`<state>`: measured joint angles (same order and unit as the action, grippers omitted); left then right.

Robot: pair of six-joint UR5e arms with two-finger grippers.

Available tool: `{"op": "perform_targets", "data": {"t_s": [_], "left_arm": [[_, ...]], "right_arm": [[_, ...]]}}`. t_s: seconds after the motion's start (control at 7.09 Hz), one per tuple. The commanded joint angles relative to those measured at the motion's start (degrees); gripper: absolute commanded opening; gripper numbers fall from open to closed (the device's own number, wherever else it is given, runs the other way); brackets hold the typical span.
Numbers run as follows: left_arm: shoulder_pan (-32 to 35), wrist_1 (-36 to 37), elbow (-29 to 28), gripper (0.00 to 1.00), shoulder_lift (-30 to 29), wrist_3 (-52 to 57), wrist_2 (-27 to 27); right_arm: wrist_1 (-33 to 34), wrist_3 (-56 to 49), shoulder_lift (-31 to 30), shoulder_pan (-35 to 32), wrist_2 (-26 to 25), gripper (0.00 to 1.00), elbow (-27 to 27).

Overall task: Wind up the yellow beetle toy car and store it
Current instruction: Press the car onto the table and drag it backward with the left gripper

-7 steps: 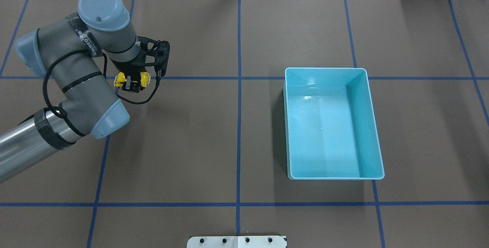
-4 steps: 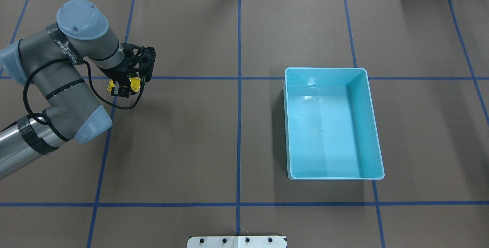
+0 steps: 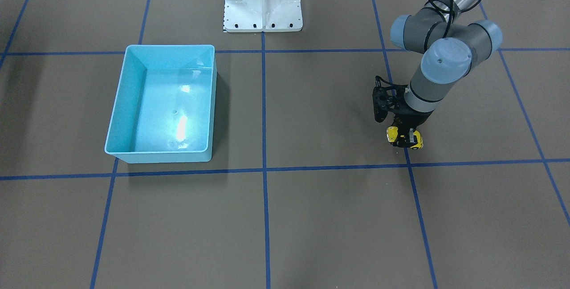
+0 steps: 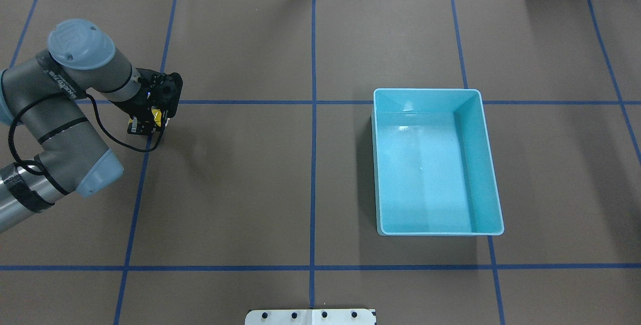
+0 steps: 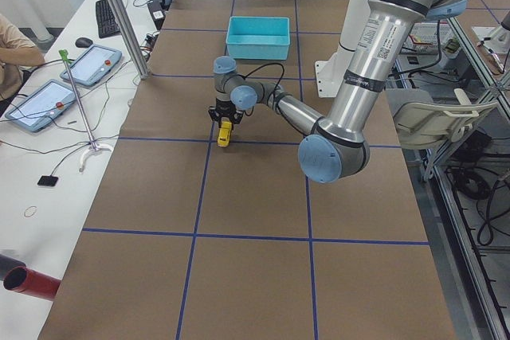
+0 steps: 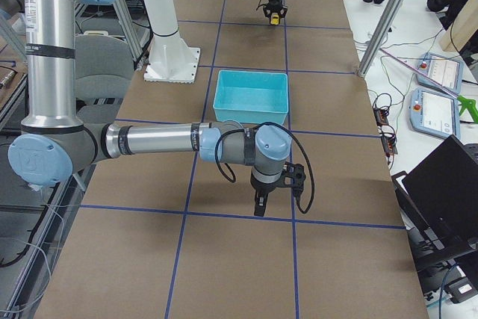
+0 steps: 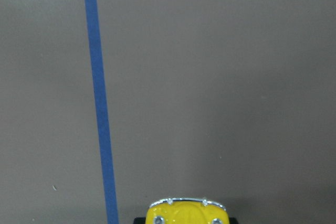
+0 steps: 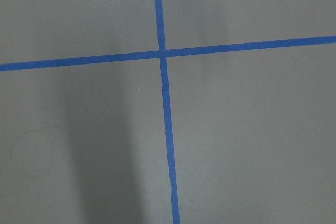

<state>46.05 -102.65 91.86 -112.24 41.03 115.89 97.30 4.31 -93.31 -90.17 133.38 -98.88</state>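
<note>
Overall, blue-taped brown mat (image 4: 250,190) lies under yellow beetle toy car (image 7: 185,212).

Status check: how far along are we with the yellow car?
Done: the yellow beetle toy car is grasped by the left end effector. In hand: it is held low at the table, seemingly for the wind-up pull; whether winding is finished cannot be told. Remaining: storing it; the light-blue bin sits empty across the table.

Bright, sharp pictures; glare inside blue bin (image 3: 178,124).
</note>
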Motion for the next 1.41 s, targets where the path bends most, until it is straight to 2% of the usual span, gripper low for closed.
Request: {"op": "perform_targets", "data": {"t_s": [0.0,0.42,0.71,1.27], "left_arm": [[0.0,-2.19,-0.45,0.0,0.18,0.01,0.82],[-0.17,-2.29,-0.98,0.0,-0.18,-0.25,0.91],[-0.26,-2.29,-2.47,0.0,-0.61,-0.52,3.98],[-0.52,-2.21,-3.08,0.0,-0.97,-0.69,3.9]], "right_arm": [[0.0,0.0,-0.03,-0.27,-0.05,1.0,-0.08],[0.0,0.0,-0.03,-0.54,-0.05,1.0,0.0],[0.0,0.0,-0.03,-0.54,-0.05,1.0,0.0],[0.0,0.0,-0.03,-0.62,-0.05,1.0,0.0]]}}
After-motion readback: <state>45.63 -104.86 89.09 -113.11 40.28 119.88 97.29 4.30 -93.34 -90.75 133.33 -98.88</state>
